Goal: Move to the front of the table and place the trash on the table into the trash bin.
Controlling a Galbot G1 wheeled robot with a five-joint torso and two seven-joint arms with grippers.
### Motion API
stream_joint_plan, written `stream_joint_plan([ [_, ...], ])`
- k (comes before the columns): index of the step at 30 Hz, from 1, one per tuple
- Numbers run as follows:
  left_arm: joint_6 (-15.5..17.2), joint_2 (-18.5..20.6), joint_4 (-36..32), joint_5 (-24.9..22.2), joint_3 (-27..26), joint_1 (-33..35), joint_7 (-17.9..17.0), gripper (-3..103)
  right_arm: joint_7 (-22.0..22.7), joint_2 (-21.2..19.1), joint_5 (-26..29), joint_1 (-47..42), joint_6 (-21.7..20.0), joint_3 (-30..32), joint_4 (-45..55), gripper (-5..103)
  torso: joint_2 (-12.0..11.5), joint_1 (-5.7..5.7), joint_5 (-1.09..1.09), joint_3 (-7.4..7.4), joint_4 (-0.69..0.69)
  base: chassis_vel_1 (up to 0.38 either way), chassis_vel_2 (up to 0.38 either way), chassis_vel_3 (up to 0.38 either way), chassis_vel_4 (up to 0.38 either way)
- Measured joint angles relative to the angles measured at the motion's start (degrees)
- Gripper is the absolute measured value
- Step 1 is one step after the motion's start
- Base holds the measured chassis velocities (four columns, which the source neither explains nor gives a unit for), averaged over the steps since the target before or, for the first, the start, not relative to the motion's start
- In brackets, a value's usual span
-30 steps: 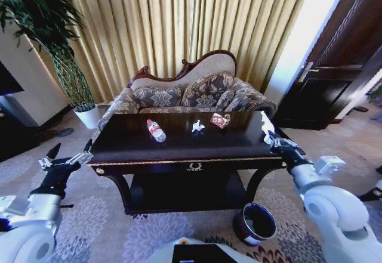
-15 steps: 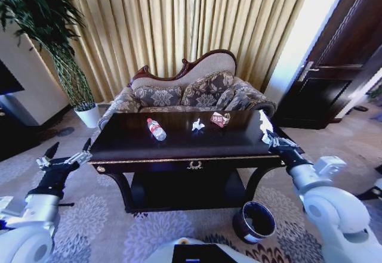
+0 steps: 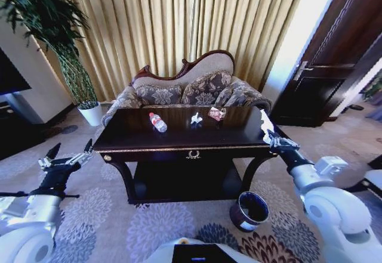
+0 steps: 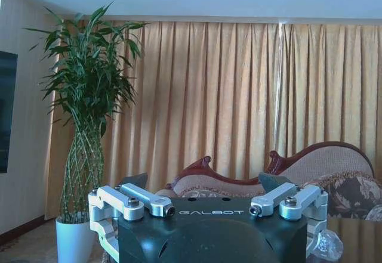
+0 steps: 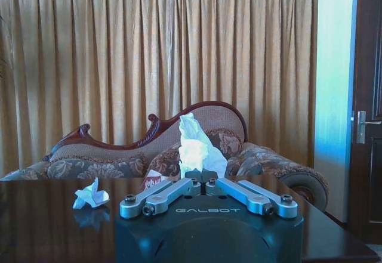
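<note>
- Left gripper [image 3: 67, 156]: fingers spread apart, nothing between them. It is held high, off the left end of the table [image 3: 179, 145] and clear of it. In the left wrist view the same gripper [image 4: 205, 182] stands open and empty.
- Bottle [image 3: 157, 121]: lies on its side on the tabletop, well ahead of and inboard from the left fingers. Long axis runs diagonally, red cap toward the far left, base toward the near right.
- Small paper [image 3: 196, 118]: sits mid-table just right of the bottle; no clear axis.
- Wrapper [image 3: 217, 114]: lies near the far edge, right of the paper.
- Right gripper [image 3: 270, 137]: fingers closed on a crumpled white paper [image 5: 194, 147], which stands up above the fingertips, long axis roughly vertical. The gripper sits at the right end of the table.
- Bin [image 3: 249, 210]: on the carpet by the table's right front leg, below and inboard of the right fingers, mouth up.
- Judgement: the step in hand appears to be carrying the held paper to the bin. Keep the fingers clamped, lower past the table edge without brushing the gold trim, and release only when directly over the mouth.
</note>
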Motion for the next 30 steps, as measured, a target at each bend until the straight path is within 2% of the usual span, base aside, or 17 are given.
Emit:
stream_joint_plan([
  [11,0.0,0.0,0.5,-0.1,0.0,-0.5,-0.7,100,-1.0,1.4,-2.8,-2.2,0.3,-0.5,-2.7,0,0.0,0.0,0.0,0.0,0.0,0.028,-0.041,-0.038,0.035],
  [13,0.0,0.0,0.5,-0.1,0.1,-0.7,-0.7,100,-2.6,2.2,-4.9,-4.4,1.1,-0.7,-6.1,0,0.0,0.01,-0.01,0.01,-0.01,0.0,0.0,0.0,0.0],
  [16,0.0,0.0,0.4,-0.1,0.6,-1.0,-0.7,100,-3.0,2.8,-7.3,-5.0,1.9,-2.2,-13.0,0,0.0,0.0,0.02,0.01,-0.01,0.0,0.0,0.0,0.0],
  [18,0.0,0.0,0.4,-0.1,0.7,-1.1,-0.7,100,-3.0,2.8,-7.5,-5.0,1.9,-2.5,-14.2,0,0.0,0.01,0.03,0.01,-0.01,0.0,0.0,0.0,0.0],
  [22,0.0,-0.2,-0.1,0.1,2.1,-1.7,-0.7,100,-3.7,1.8,-11.4,-1.9,4.1,-6.4,-30.6,0,0.0,0.0,0.02,0.0,0.0,0.0,0.0,0.0,0.0],
  [23,0.0,-0.2,-0.1,0.1,2.1,-1.7,-0.7,100,-3.7,1.8,-11.4,-1.9,4.1,-6.4,-30.6,0,0.0,0.0,0.02,0.0,0.0,0.0,0.0,0.0,0.0],
  [27,0.6,-0.2,-0.1,0.3,2.5,-1.8,-0.7,100,-5.0,0.2,-15.0,3.5,7.9,-9.1,-47.3,0,0.0,0.01,0.01,0.01,0.0,0.0,0.0,0.0,0.0],
  [30,0.7,-0.2,-0.1,0.3,2.5,-1.7,-0.7,100,-5.2,-0.3,-16.9,5.9,9.0,-10.3,-52.9,0,0.0,0.0,0.01,0.01,0.0,0.0,0.0,0.0,0.0],
])
